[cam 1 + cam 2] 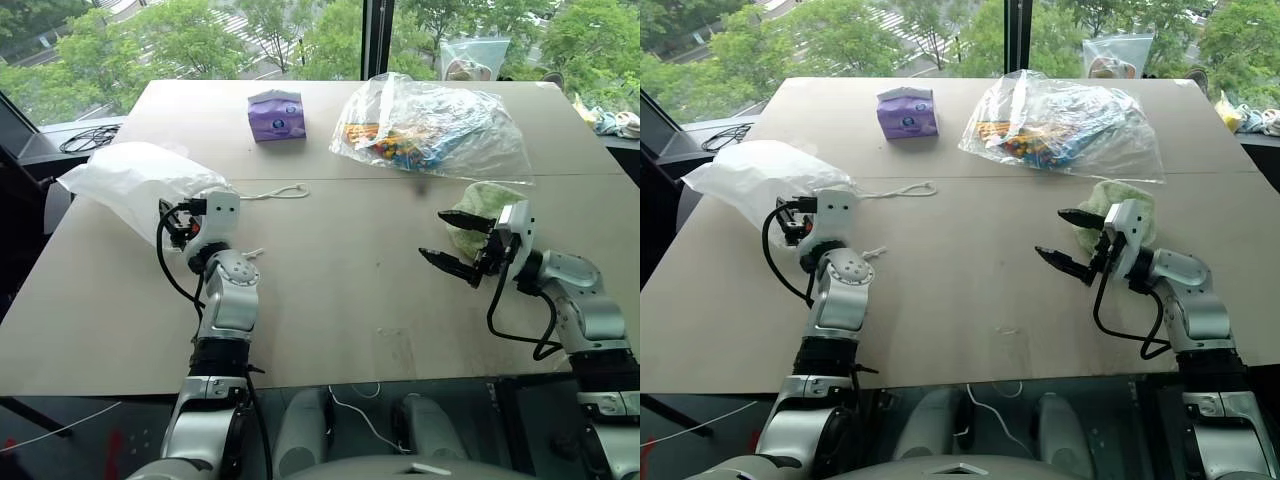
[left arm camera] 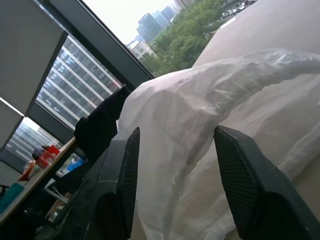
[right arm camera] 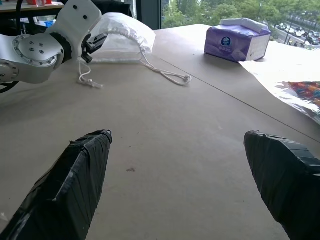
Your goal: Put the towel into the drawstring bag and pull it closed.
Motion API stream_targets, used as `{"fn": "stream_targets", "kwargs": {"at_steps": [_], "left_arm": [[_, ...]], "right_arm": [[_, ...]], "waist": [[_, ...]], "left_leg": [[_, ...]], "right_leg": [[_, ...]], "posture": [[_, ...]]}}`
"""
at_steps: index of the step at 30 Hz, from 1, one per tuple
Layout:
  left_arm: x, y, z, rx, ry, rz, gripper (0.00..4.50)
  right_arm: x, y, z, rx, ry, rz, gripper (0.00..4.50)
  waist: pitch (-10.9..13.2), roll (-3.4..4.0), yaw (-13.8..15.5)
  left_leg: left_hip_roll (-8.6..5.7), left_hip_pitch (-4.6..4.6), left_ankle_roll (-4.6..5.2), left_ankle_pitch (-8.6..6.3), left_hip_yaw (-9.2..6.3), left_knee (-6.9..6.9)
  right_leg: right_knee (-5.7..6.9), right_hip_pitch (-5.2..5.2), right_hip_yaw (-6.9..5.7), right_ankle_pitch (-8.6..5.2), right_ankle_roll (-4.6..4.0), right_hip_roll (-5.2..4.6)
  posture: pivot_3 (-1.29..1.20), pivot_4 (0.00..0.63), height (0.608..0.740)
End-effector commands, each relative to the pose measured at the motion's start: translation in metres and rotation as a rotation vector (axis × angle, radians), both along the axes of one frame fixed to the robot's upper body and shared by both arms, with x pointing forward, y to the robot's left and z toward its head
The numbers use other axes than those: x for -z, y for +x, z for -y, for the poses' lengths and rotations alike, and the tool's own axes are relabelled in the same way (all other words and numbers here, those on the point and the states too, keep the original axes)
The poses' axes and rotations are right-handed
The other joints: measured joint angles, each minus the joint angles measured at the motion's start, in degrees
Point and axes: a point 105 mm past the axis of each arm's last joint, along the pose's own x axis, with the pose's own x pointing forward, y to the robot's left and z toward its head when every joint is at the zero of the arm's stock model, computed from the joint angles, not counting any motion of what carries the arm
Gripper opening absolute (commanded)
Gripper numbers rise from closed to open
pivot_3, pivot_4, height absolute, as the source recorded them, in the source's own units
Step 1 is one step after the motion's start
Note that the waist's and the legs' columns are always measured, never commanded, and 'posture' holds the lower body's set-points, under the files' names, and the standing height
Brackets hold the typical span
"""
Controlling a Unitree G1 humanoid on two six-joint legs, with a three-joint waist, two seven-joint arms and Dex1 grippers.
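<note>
Bag (image 1: 140,185), thin translucent white fabric, crumpled, near the table's (image 1: 330,300) left edge, cords trailing inward: left gripper (image 2: 175,165), fingers apart astride a raised fold, should pinch one rim layer only; towel (image 1: 480,205), fluffy pale green lump toward the right edge, just behind the wide-open, empty right gripper (image 1: 452,240).

The left gripper (image 2: 175,175) has its two black fingers (image 2: 122,185) spread apart, with a fold of the white drawstring bag (image 2: 200,110) between them
</note>
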Motion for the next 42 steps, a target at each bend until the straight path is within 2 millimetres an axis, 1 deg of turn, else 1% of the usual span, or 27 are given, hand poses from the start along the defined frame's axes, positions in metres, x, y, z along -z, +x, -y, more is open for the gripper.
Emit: {"fn": "stream_targets", "kwargs": {"at_steps": [1,6,9,13,14,15,18,24,29,34,39,42], "left_arm": [[-0.013,0.001,-0.013,-0.037,0.027,0.041,2.37],[-0.011,0.007,-0.025,-0.05,0.031,0.036,2.37],[-0.014,0.008,-0.038,-0.078,0.028,0.052,2.37],[-0.017,0.009,-0.047,-0.093,0.036,0.069,2.37],[-0.018,0.009,-0.048,-0.093,0.041,0.075,1.88],[-0.019,0.009,-0.048,-0.093,0.044,0.079,1.55],[-0.02,0.01,-0.048,-0.091,0.042,0.085,0.1],[-0.02,0.008,-0.042,-0.08,0.024,0.092,0.1],[-0.022,0.011,-0.033,-0.041,-0.016,0.09,0.1],[-0.026,0.016,-0.021,-0.005,-0.064,0.093,0.1],[-0.03,0.022,-0.015,0.023,-0.099,0.09,0.1],[-0.034,0.029,-0.006,0.056,-0.15,0.078,0.1]], "right_arm": [[-0.012,-0.001,0.0,-0.003,0.007,0.055,4.5],[-0.015,0.0,0.0,-0.003,0.006,0.062,4.5],[-0.016,0.0,0.001,-0.002,0.003,0.067,4.5],[-0.019,0.0,0.0,-0.002,0.006,0.073,4.5],[-0.019,0.0,0.0,-0.002,0.006,0.075,4.5],[-0.019,0.0,0.0,-0.003,0.008,0.075,4.5],[-0.02,0.0,-0.001,-0.007,0.015,0.078,4.5],[-0.022,-0.001,-0.002,-0.023,0.033,0.078,4.5],[-0.032,-0.004,-0.007,-0.053,0.095,0.086,4.5],[-0.046,-0.016,-0.014,-0.132,0.188,0.051,4.5],[-0.048,-0.025,-0.02,-0.173,0.178,0.026,4.5],[-0.052,-0.027,-0.02,-0.175,0.176,0.025,4.5]], "waist": [[0.0,-0.01,0.0],[0.0,-0.01,0.0],[0.0,-0.02,0.0],[0.0,-0.03,0.0],[0.0,-0.03,0.0],[0.0,-0.03,0.0],[0.0,-0.03,0.0],[0.0,-0.03,0.0],[0.0,-0.04,0.0],[0.0,-0.04,0.0],[0.0,-0.05,0.1],[0.0,-0.05,0.1]], "left_leg": [[0.0,0.0,0.0,0.0,0.0,0.0],[0.0,0.0,0.0,0.0,0.0,0.0],[0.0,0.0,0.0,0.0,0.0,0.0],[0.0,0.0,-0.01,0.0,0.01,0.0],[0.0,0.0,-0.01,0.0,0.01,0.0],[0.0,0.0,-0.01,0.0,0.01,0.0],[0.0,-0.01,-0.01,0.0,0.03,0.0],[0.0,-0.01,-0.01,0.0,0.07,0.01],[0.0,-0.02,-0.01,0.0,0.18,0.02],[0.0,-0.02,-0.01,0.0,0.18,0.02],[0.0,-0.03,-0.01,0.0,0.12,0.02],[0.0,-0.08,-0.01,-0.01,0.12,0.08]], "right_leg": [[0.0,0.0,0.0,0.0,0.0,-0.01],[0.0,0.0,0.0,0.0,0.0,-0.01],[0.0,0.0,0.0,0.0,0.0,-0.02],[0.0,0.0,0.0,0.0,0.0,-0.01],[0.0,0.0,-0.01,0.0,0.0,-0.02],[-0.01,0.0,0.0,0.0,0.0,-0.02],[0.0,0.0,-0.01,0.0,0.01,-0.02],[0.0,0.0,-0.02,0.0,0.01,-0.01],[0.01,0.0,-0.02,0.0,0.01,-0.01],[0.02,0.0,-0.02,0.0,0.01,0.0],[0.02,0.0,-0.03,0.0,0.01,-0.01],[0.02,0.0,-0.08,0.0,0.01,-0.01]], "posture": [[0.0,0.15,0.74],[0.0,0.15,0.74],[0.0,0.15,0.74],[0.0,0.15,0.74],[0.0,0.15,0.74],[0.0,0.15,0.74],[0.0,0.15,0.74],[0.0,0.15,0.74],[0.0,0.15,0.74],[0.0,0.15,0.74],[0.0,0.15,0.74],[0.0,0.15,0.74]]}}
